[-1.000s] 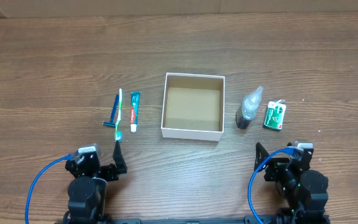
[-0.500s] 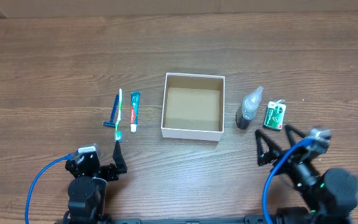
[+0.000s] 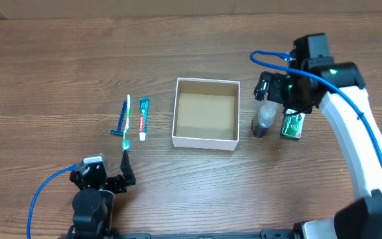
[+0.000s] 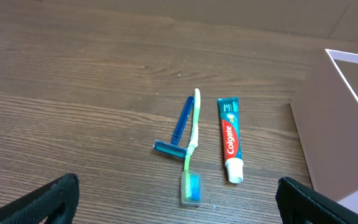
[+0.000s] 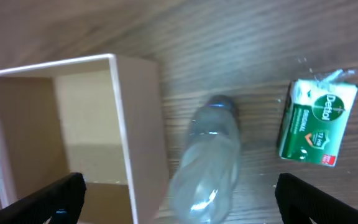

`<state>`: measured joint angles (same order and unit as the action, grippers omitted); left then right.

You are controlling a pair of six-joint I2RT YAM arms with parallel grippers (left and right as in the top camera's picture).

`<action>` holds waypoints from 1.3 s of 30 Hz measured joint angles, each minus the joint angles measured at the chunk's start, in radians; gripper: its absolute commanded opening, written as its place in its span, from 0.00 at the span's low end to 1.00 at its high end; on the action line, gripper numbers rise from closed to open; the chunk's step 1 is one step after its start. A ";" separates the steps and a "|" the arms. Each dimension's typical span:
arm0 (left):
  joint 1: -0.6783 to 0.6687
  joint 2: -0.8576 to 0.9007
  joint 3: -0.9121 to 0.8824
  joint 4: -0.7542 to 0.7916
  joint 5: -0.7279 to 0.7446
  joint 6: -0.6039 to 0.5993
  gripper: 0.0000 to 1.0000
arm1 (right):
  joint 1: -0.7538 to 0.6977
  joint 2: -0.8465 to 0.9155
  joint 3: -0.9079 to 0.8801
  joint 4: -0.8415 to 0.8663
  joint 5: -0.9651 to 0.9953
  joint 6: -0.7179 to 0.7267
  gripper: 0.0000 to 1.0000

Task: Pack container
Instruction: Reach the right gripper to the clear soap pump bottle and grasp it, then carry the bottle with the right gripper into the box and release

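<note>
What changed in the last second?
The right gripper swung from its rest at the table's near edge out over the bottle, beside the soap. It is open and holds nothing. The left gripper, toothbrush, razor, toothpaste, container, bottle and soap stayed put.

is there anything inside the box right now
No, the container shows only bare brown cardboard inside, while the toothpaste and the bottle sit outside it, one on each side.
</note>
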<state>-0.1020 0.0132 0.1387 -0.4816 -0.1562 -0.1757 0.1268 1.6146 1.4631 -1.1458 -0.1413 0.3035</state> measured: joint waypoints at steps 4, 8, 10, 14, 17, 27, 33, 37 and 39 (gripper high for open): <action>0.000 0.000 0.000 0.000 0.000 0.000 1.00 | 0.000 0.055 -0.011 -0.022 0.018 0.010 0.98; 0.000 0.000 0.000 0.000 0.000 0.000 1.00 | 0.000 0.063 -0.105 0.027 0.018 0.012 0.68; 0.000 0.000 0.000 0.000 0.000 0.000 1.00 | 0.000 0.064 -0.150 0.072 0.018 0.014 0.63; 0.000 0.000 0.000 0.000 0.000 0.000 1.00 | 0.000 0.064 -0.163 0.106 0.014 0.012 0.37; 0.000 0.000 0.000 0.000 0.000 0.000 1.00 | -0.002 0.064 -0.156 0.091 0.027 0.009 0.29; 0.000 0.000 0.000 0.000 0.000 0.000 1.00 | 0.136 -0.146 0.097 -0.153 0.034 0.008 0.19; 0.000 0.000 0.000 0.000 0.000 0.000 1.00 | 0.441 -0.141 0.126 -0.047 0.082 0.008 0.19; 0.000 0.000 0.000 0.000 0.000 0.000 1.00 | 0.441 0.053 0.126 0.013 0.203 0.009 0.19; 0.000 0.000 0.000 0.000 0.000 0.000 1.00 | 0.399 0.157 0.126 0.030 0.230 0.010 0.19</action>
<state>-0.1017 0.0132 0.1387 -0.4820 -0.1562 -0.1757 0.5255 1.7714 1.5887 -1.1156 0.0883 0.3130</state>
